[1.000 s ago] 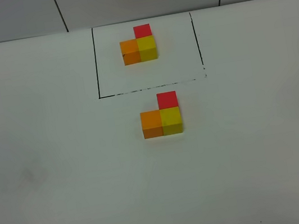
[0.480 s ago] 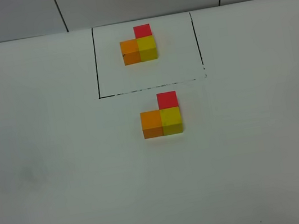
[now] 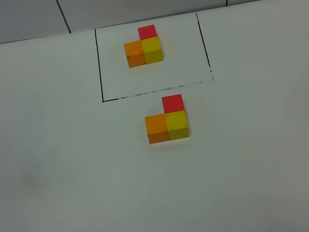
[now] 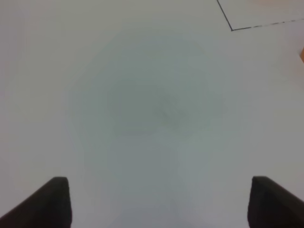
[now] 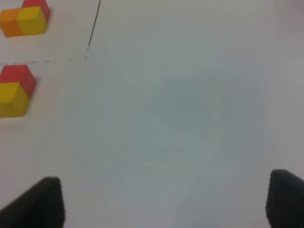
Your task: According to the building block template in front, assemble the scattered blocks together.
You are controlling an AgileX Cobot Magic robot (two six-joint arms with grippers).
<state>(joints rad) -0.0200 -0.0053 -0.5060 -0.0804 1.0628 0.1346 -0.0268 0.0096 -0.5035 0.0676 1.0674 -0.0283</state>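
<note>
A white bench (image 3: 50, 197) is holding two little groups of cubes. The building block template (image 3: 144, 48) is sitting inside a thin black drawn rectangle (image 3: 98, 66) at the far side of the bench. It is made of an orange cube and a yellow cube side by side, with a red cube touching the back of the yellow one.

The scattered blocks (image 3: 167, 120) are sitting just in front of the black rectangle, outside its near line. The orange cube (image 3: 156, 128) is touching the yellow cube (image 3: 177, 124), and the red cube (image 3: 172, 103) is touching the back of the yellow cube. They are making the same L shape as the template.

The left gripper (image 4: 159, 202) is hanging over bare bench, well apart from the rectangle's corner. Its fingers (image 4: 52, 202) are spread wide and are holding nothing.

The right gripper (image 5: 164, 202) is hanging over bare bench too, off to the side of the blocks. Its fingers (image 5: 40, 202) are spread wide and are holding nothing.
</note>
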